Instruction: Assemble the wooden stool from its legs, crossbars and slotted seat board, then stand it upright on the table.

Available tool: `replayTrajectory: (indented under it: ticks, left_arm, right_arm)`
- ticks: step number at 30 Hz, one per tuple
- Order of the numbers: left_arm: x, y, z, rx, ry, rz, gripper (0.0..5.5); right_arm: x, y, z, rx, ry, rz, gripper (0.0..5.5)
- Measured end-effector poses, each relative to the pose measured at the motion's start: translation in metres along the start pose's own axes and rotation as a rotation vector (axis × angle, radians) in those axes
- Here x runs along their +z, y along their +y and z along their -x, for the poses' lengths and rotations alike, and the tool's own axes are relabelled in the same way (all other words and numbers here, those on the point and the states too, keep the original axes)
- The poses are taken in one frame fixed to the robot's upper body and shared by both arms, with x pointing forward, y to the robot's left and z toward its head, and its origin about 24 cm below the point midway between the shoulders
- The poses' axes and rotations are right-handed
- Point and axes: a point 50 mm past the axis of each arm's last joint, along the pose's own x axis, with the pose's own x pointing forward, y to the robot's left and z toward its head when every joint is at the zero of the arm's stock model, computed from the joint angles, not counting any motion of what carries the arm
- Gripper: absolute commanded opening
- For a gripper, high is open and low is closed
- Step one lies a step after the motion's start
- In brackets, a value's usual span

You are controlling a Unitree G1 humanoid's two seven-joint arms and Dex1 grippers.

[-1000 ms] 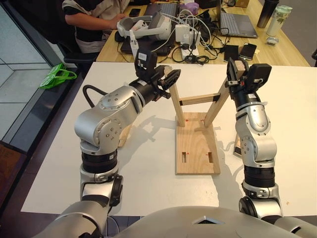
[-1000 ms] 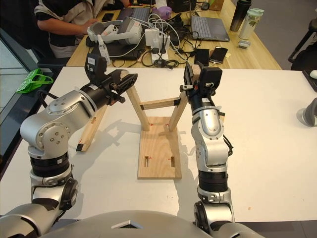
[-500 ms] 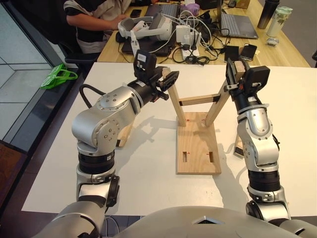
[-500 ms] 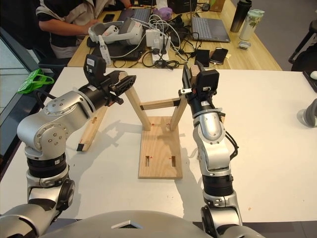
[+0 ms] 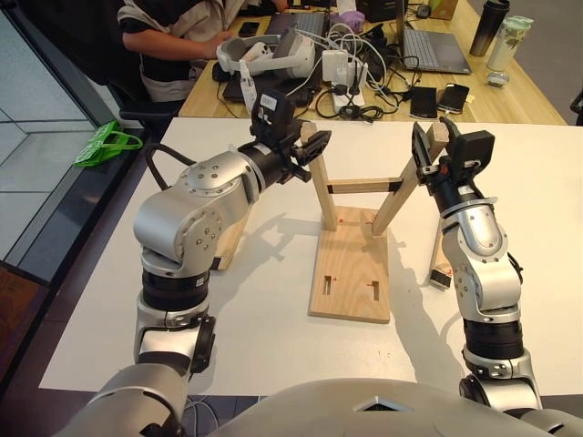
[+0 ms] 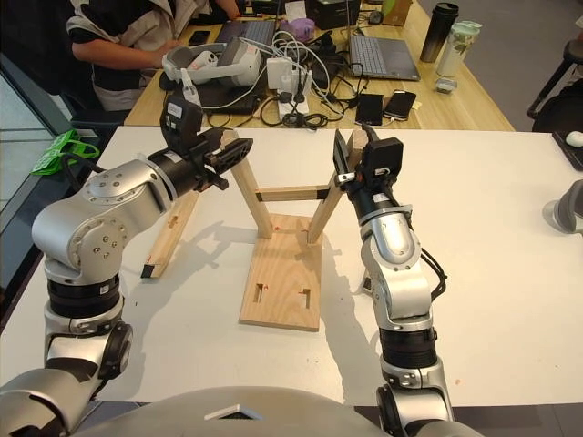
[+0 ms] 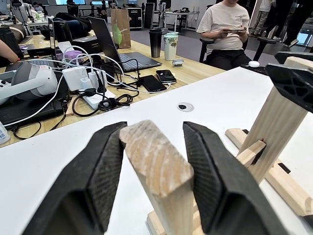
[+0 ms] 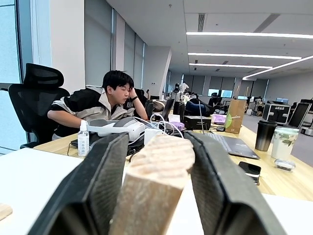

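Wooden leg frame [image 5: 363, 186] stood on seat board [image 5: 351, 284], well inside table [image 5: 273, 314] edges. Left gripper [image 5: 310, 146], right gripper [image 5: 433, 150] each clamped one of its top ends.

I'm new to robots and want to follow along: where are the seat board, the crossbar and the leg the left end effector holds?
seat board [image 5: 351, 273]: left eye view, bare middle of its top face.
crossbar [image 5: 364, 186]: left eye view, middle of its length.
leg [image 7: 156, 161]: left wrist view, its cut end.
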Motion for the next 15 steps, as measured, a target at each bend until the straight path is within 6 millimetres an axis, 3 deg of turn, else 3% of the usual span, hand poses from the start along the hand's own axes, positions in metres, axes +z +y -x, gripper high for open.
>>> replayTrajectory:
  ticks: [8, 11, 12, 15]
  left_arm:
    - [0.001, 0.001, -0.002, 0.004, 0.001, 0.003, 1.87]
    - [0.001, 0.0, -0.003, 0.002, 0.0, 0.005, 1.86]
    - [0.002, -0.002, -0.003, -0.009, -0.005, 0.002, 1.86]
    - [0.004, -0.002, -0.004, -0.007, -0.016, -0.002, 1.8]
  right_arm:
    - [0.0, -0.001, -0.003, -0.02, 0.059, 0.035, 2.03]
    - [-0.008, 0.002, -0.001, 0.002, 0.108, -0.089, 2.03]
    - [-0.028, 0.006, 0.007, 0.026, 0.21, -0.168, 2.03]
    - [-0.025, 0.004, 0.01, 0.044, 0.179, -0.298, 2.03]
